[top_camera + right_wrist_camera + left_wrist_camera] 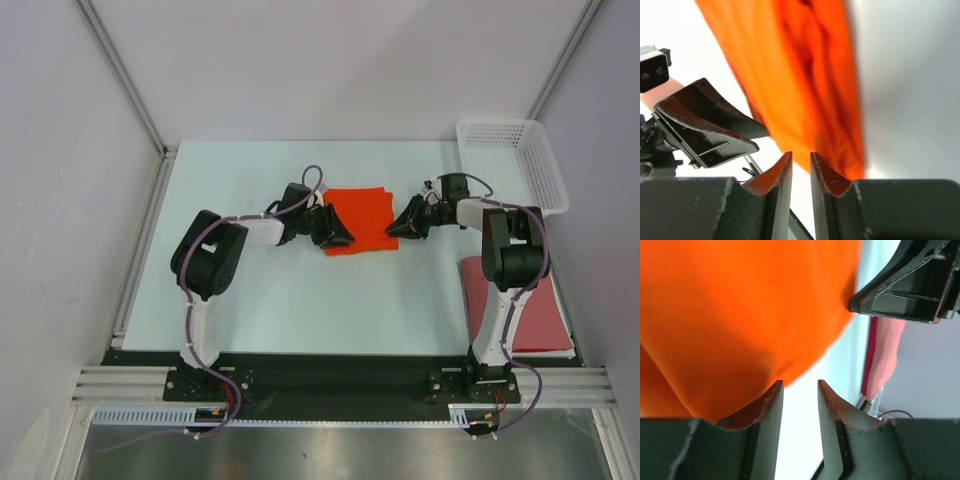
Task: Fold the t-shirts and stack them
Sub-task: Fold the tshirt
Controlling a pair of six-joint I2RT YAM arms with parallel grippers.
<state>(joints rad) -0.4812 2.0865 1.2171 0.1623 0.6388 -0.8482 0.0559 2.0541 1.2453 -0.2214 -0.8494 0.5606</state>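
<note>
One orange t-shirt (pixel 362 219) between left tool (pixel 341 238) and right tool (pixel 397 228).

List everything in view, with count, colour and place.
bright orange folded cloth t-shirt: one, orange, middle of the table, between the two end effectors
dull brick-red cloth t-shirt: one, brick-red, near right side of the table, partly behind the right arm
white plastic lattice basket: one, white, far right corner
pale flat table: one, pale blue-white, under everything
left end effector: one, black, at the orange shirt's left edge, jaws apart
right end effector: one, black, at its right edge, jaws narrowly apart
</note>
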